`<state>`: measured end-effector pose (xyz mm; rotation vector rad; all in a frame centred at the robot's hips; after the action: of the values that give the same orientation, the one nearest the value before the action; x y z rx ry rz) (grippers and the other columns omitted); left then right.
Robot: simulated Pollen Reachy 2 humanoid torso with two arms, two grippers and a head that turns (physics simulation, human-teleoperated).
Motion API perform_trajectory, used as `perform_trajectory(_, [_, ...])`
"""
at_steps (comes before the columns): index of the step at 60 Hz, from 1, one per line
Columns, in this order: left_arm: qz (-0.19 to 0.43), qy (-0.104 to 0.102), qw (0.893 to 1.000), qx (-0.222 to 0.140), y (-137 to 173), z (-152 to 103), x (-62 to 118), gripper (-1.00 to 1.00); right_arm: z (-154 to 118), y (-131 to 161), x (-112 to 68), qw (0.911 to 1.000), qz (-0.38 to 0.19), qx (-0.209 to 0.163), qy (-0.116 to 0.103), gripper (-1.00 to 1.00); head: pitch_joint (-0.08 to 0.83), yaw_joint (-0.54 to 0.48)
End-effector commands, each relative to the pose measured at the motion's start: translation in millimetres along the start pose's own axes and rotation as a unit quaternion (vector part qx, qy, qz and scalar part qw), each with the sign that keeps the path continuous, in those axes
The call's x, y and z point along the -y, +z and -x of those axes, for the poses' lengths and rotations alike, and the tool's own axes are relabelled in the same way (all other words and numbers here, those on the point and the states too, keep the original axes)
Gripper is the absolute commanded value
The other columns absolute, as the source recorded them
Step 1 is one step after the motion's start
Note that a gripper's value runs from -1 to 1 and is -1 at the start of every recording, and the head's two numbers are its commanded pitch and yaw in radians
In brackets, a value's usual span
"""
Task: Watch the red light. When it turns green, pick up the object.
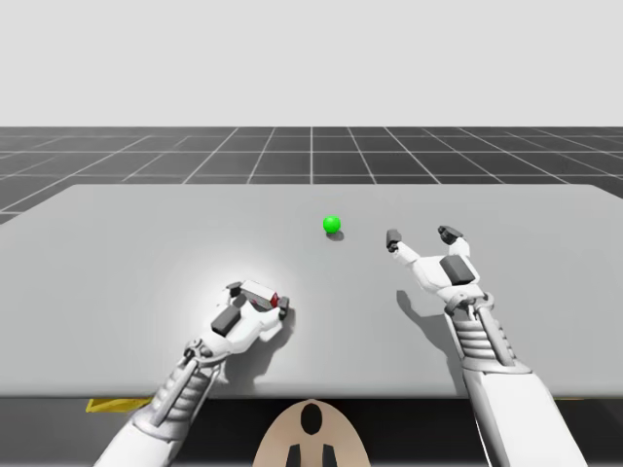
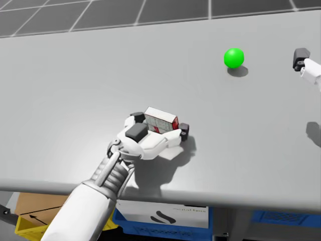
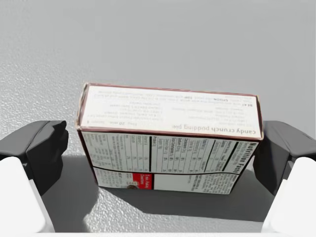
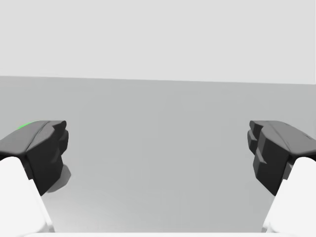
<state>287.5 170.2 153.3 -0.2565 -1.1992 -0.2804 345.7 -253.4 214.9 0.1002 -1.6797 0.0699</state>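
The light point(image 1: 332, 225) is a green ball sitting on the grey desk point(image 1: 127, 243), a little past the middle and near my right hand point(image 1: 421, 236). That hand hovers low over the desk with its fingers spread wide and nothing between them; in the right wrist view a sliver of green peeks out from behind one dark fingertip. The object, a white and red box point(image 2: 160, 119), rests on its long edge on the desk toward my left side, near the front edge and well apart from the light. My left hand point(image 2: 160, 124) is down around it, the box lying crosswise between the two fingers. In the left wrist view one finger looks to be against one end of the box, while the other stands just off the opposite end with a thin strip of desk showing between, so this hand is spread around the box and not pinching it. The box's printed white panel faces up.
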Motion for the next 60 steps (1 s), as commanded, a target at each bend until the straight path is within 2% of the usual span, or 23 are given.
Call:
perform_trajectory(1, [0.01, 0.047, 0.999, 0.007, -12, -1, 25.9, -1.0, 0, 0, 0.4, 1.0, 0.0, 0.001, -0.001, -1.0, 0.696, 0.21])
perform_trajectory(6, [0.008, 0.049, 0.999, 0.007, -14, 1, 27.1, -0.97, -1, 0, 0.4, 1.0, -0.001, 0.001, -0.001, -1.0, 0.692, 0.21])
perform_trajectory(7, [0.007, 0.049, 0.999, 0.006, -14, 1, 27.1, -0.71, -1, 0, 0.4, 1.0, -0.001, 0.001, -0.001, -1.0, 0.692, 0.21])
perform_trajectory(8, [0.001, 0.05, 0.999, 0.007, -14, 3, 27.5, -0.27, -1, 1, 0.5, 1.0, -0.001, 0.002, -0.001, -1.0, 0.69, 0.21])
perform_trajectory(9, [0.003, 0.051, 0.999, 0.006, -13, 3, 27.5, 0.73, -1, 1, 0.6, 1.0, -0.001, 0.002, -0.001, -1.0, 0.688, 0.21])
perform_trajectory(12, [0.004, 0.05, 0.999, 0.006, -11, 5, 27.4, 0.99, -1, 2, 0.4, 1.0, 0.0, 0.001, -0.002, -1.0, 0.684, 0.21])
perform_trajectory(23, [0.011, 0.04, 0.999, 0.007, -8, 8, 28.4, 1.0, -2, 2, 0.2, 1.0, 0.0, 0.002, -0.002, -1.0, 0.635, 0.21])
perform_trajectory(27, [0.013, 0.04, 0.999, 0.007, -8, 8, 28.7, 1.0, -2, 3, 0.0, 1.0, 0.0, 0.001, -0.002, -1.0, 0.583, 0.21])
perform_trajectory(37, [0.014, 0.037, 0.999, 0.008, -7, 9, 29.7, 1.0, -1, 2, -0.3, 1.0, 0.0, -0.001, -0.002, -1.0, 0.385, 0.21])
perform_trajectory(47, [0.017, 0.027, 0.999, 0.006, -5, 8, 30.9, 1.0, -2, 2, 0.1, 1.0, -0.001, 0.0, -0.004, -1.0, 0.305, 0.19])
perform_trajectory(51, [0.016, 0.023, 0.999, 0.016, -1, -1, 29.8, 1.0, -2, 3, 0.1, 1.0, -0.002, 0.001, -0.005, -1.0, 0.299, 0.19])
perform_trajectory(60, [0.011, 0.008, 0.998, 0.061, 15, -43, 20.4, 1.0, -3, 3, 1.6, 0.9999, -0.004, -0.001, -0.013, -1.0, 0.289, 0.19])
